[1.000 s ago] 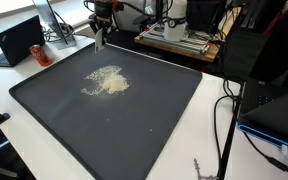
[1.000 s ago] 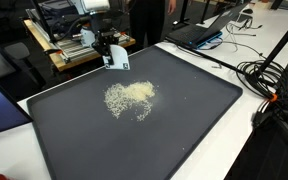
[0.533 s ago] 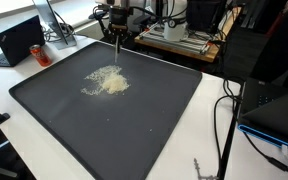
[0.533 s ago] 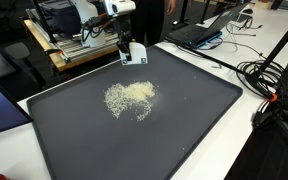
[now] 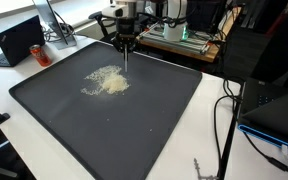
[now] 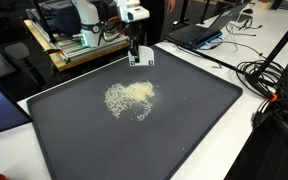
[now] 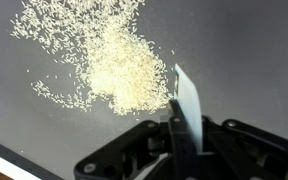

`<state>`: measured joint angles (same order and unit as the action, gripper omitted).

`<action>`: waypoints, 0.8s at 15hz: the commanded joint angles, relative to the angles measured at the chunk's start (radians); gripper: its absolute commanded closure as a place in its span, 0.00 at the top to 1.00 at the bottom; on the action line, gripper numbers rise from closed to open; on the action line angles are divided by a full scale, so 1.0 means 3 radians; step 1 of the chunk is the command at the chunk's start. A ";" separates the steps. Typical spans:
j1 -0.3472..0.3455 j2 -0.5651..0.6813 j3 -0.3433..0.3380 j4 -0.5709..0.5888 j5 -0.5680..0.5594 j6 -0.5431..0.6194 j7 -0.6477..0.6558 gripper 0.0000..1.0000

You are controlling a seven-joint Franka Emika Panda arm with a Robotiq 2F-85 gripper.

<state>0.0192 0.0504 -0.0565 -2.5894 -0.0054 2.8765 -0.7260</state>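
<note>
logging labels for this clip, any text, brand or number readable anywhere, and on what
No text can be read anywhere.
Laptop lid: any mark is too small to read.
Mat, grains, white card in the shut gripper: no text on them.

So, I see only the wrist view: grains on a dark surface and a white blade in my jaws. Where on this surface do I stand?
Observer: In both exterior views the gripper, shut on the white blade, hangs close to the far edge of the tray, apart from the grain pile.
Operator: Is the pile also near an edge?
Observer: No, it lies well inside the tray, in the half nearer the gripper.
Operator: What is around the tray?
Observer: A white table, with an open laptop beyond one corner and cables along another side.
</note>
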 commanded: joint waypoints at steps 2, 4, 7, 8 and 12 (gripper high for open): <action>-0.0082 0.0337 0.0091 0.0318 -0.0121 -0.0049 0.0320 0.01; -0.0079 0.0473 0.0055 0.0416 -0.0276 -0.0009 0.0494 0.01; -0.0086 0.0658 0.0015 0.0566 -0.0501 -0.0031 0.0738 0.01; -0.0094 0.0710 0.0010 0.0610 -0.0553 -0.0038 0.0802 0.01; -0.0107 0.0917 -0.0028 0.0770 -0.0748 -0.0049 0.0988 0.01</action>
<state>0.0002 0.2747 -0.0615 -2.4080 -0.1681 2.8707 -0.4831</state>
